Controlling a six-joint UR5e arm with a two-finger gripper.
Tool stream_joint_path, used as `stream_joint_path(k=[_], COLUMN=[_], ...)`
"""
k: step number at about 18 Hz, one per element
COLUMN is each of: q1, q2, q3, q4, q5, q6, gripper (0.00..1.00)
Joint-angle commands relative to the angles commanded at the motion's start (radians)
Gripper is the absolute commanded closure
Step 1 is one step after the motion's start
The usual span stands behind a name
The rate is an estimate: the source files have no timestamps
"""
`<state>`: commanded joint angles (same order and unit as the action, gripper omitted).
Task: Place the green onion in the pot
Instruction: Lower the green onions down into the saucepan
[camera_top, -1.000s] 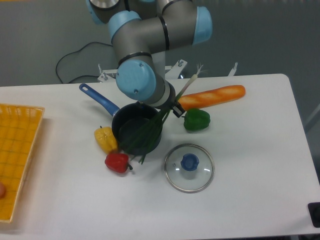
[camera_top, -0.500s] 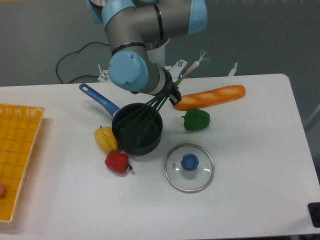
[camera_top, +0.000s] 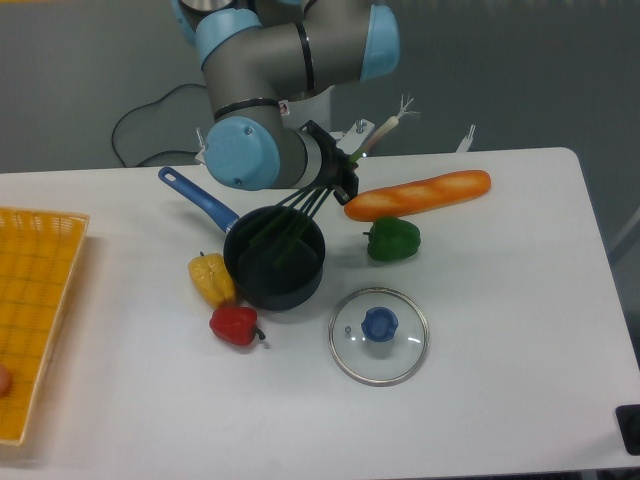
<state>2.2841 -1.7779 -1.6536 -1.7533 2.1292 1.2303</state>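
Above round dark pot (camera_top: 275, 272), gripper (camera_top: 343, 172) clamping thin green onion (camera_top: 300, 215) stalks

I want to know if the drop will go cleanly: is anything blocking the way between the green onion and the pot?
Nothing visible blocks it. The gripper holds the green onion tilted, its dark tips already hanging into the open pot. The glass lid lies on the table, apart from the pot.

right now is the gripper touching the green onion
Touching. The fixed camera shows the green onion passing through the gripper, white rooted end up behind it, green stalks fanning down into the pot.
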Motion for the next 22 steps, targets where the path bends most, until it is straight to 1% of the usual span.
stream_joint_path(k=[4, 6, 9, 11, 14, 17, 22], q1=[-0.002, -0.005, -0.009, -0.028, -0.029, -0.032, -0.034], q2=[-0.009, -0.012, -0.029, -0.043, -0.051, -0.071, -0.081], q3=[-0.005, -0.006, -0.006, -0.006, -0.006, -0.002, -0.002], q4=[-0.002, 0.002, 0.006, 0.008, 0.008, 0.009, 0.009], q5=[-0.002, -0.002, -0.003, -0.002, 0.0, 0.002, 0.017], q6=[-0.002, -0.006, -0.044, -0.067, -0.072, -0.103, -0.12], gripper=[1.0, 0.98, 0.97, 0.97, 0.97, 0.97, 0.96])
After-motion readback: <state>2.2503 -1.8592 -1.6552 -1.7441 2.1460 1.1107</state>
